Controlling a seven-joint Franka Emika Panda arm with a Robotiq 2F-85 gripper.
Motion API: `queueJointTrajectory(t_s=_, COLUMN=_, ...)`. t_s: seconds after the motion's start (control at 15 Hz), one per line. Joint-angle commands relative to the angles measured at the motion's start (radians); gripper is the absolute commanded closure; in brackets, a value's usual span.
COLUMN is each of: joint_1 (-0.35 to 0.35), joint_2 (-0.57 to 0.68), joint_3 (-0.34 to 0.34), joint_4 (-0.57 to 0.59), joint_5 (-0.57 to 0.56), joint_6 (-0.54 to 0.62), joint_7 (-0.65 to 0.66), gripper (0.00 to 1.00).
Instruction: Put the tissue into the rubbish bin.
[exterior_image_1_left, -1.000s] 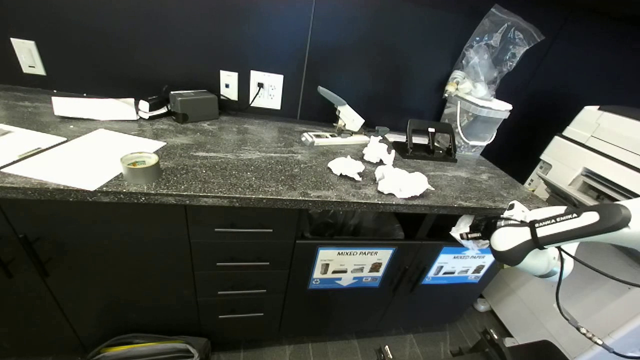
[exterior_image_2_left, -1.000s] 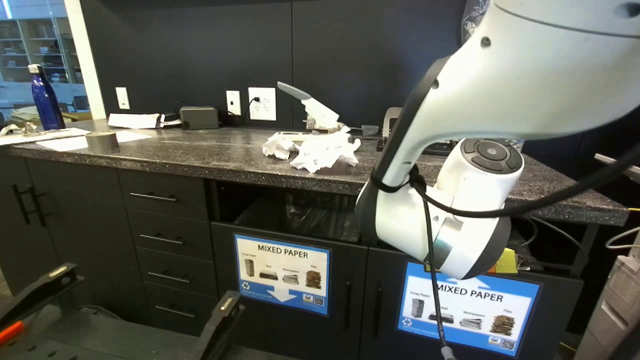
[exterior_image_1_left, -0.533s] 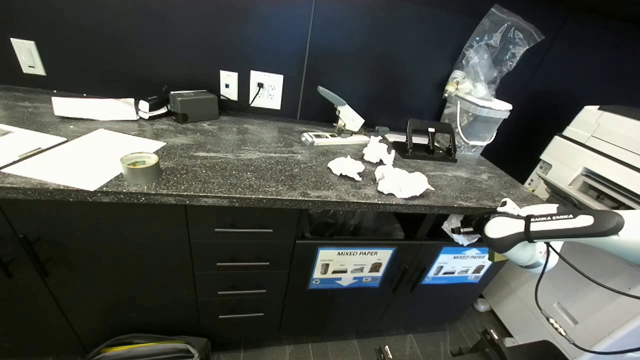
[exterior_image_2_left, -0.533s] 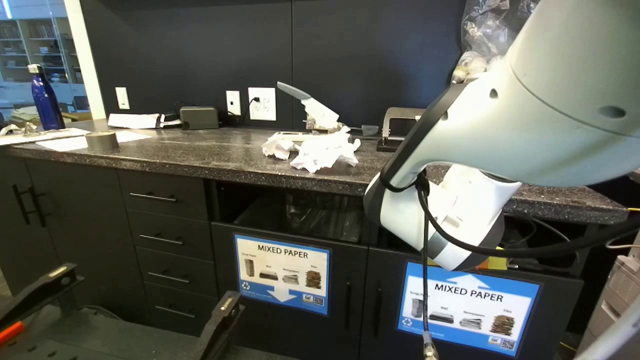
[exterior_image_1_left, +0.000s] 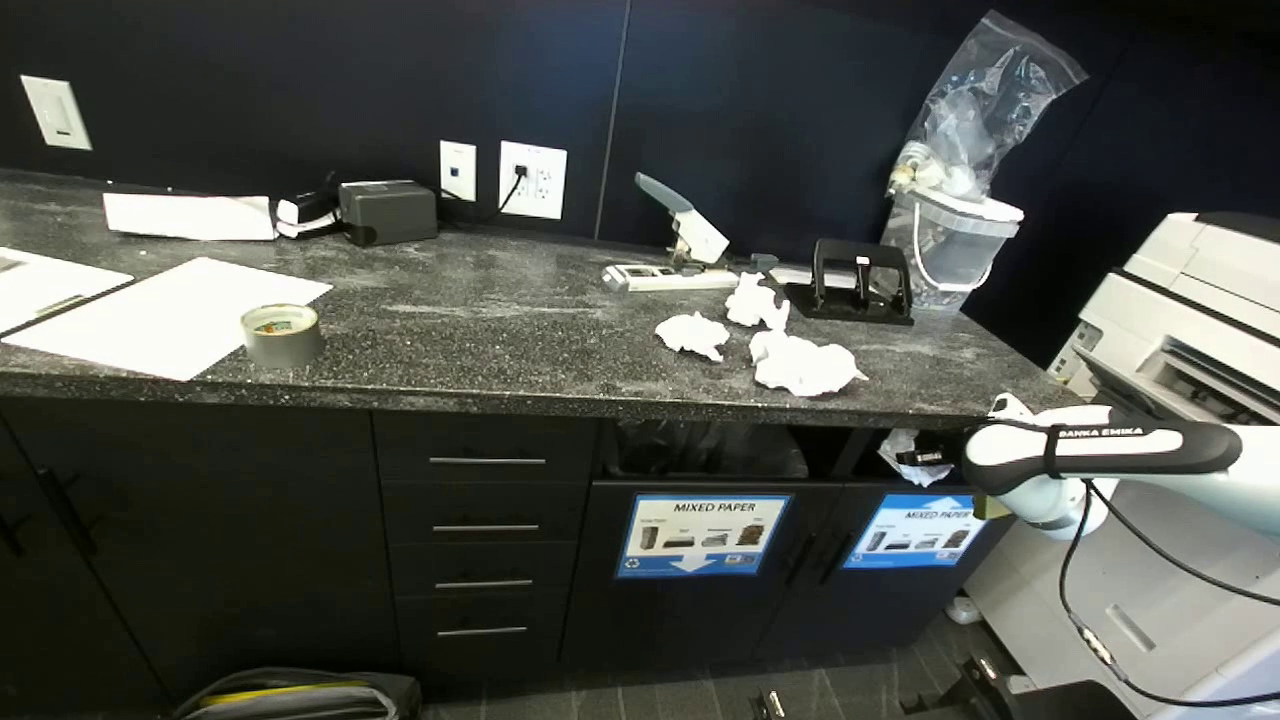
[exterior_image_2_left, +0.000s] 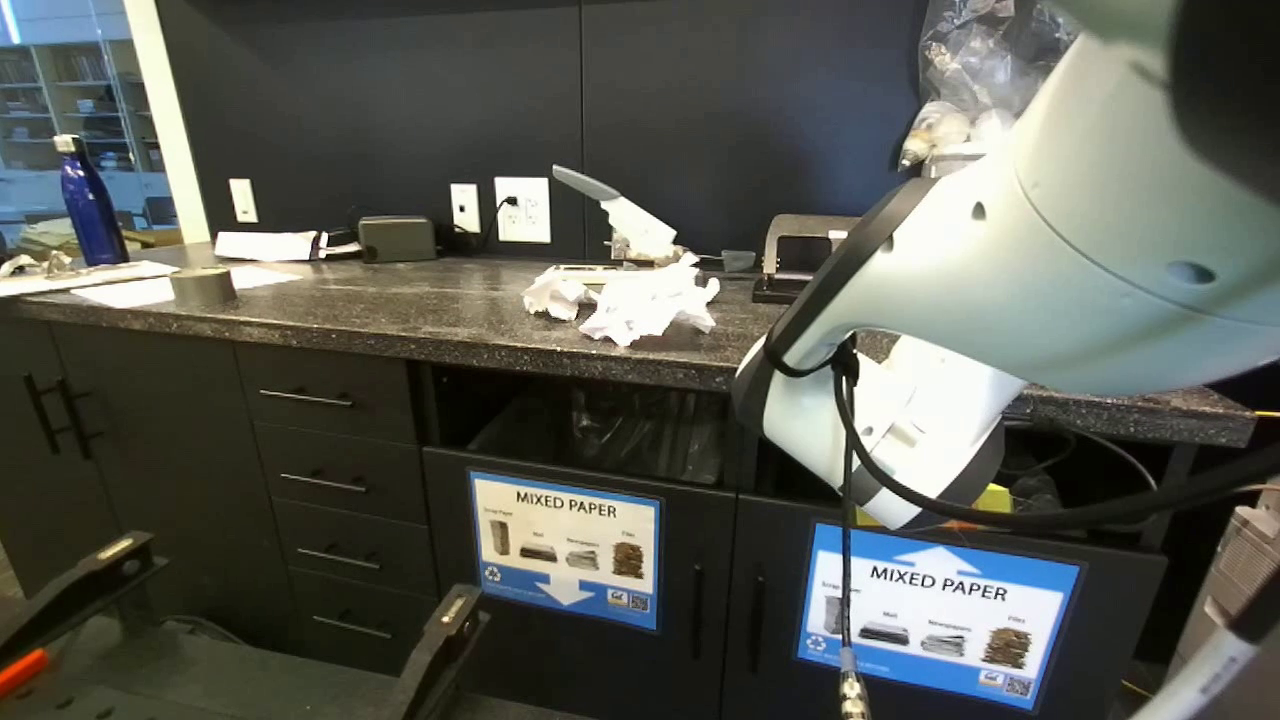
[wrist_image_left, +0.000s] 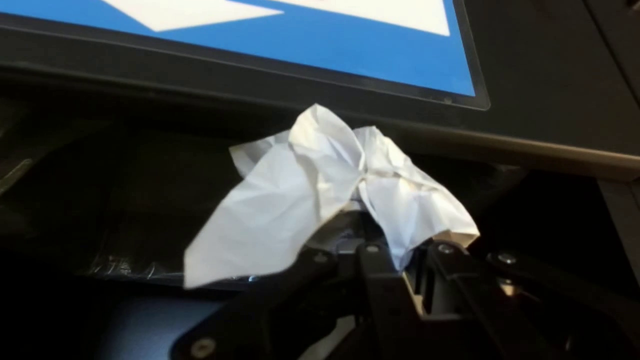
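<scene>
gripper partly hidden by tissue it pinches, bin barely discernible

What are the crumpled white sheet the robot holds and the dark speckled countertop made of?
Crumpled white sheet: probably matte paper, from its sharp creases. Dark speckled countertop: perhaps stone or a laminate lookalike, with pale flecks and a satin sheen.

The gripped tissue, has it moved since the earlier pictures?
Yes: in an exterior view, the tissue has shifted left and slightly up relative to the right sign.
</scene>
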Motion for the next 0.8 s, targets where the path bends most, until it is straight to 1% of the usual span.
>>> queueJointTrajectory(t_s=0.0, joint_1=0.019, joint_2=0.052, joint_3=0.038, joint_4=0.079, joint_5=0.008, joint_6=-0.042, joint_7=-0.031, gripper=0.6)
queueJointTrajectory(t_s=0.07, joint_1=0.029, joint_2=0.046, joint_3=0.027, joint_4=0.08, joint_5=0.008, joint_6=-0.039, joint_7=-0.024, gripper=0.53)
queueJointTrajectory(t_s=0.53, joint_1=0.059, joint_2=0.055, joint_3=0.022, joint_4=0.111, joint_5=0.004, joint_6=-0.056, joint_7=-0.019, gripper=0.02)
queueJointTrajectory(t_s=0.6, joint_1=0.065, joint_2=0.052, joint_3=0.019, joint_4=0.113, joint_5=0.002, joint_6=-0.05, joint_7=-0.015, gripper=0.0)
queueJointTrajectory(t_s=0.67, joint_1=0.08, joint_2=0.041, joint_3=0.002, joint_4=0.112, joint_5=-0.002, joint_6=-0.029, joint_7=-0.001, gripper=0.0)
queueJointTrajectory(t_s=0.73, joint_1=0.112, joint_2=0.004, joint_3=-0.035, joint_4=0.09, joint_5=0.049, joint_6=0.01, joint_7=-0.037, gripper=0.0)
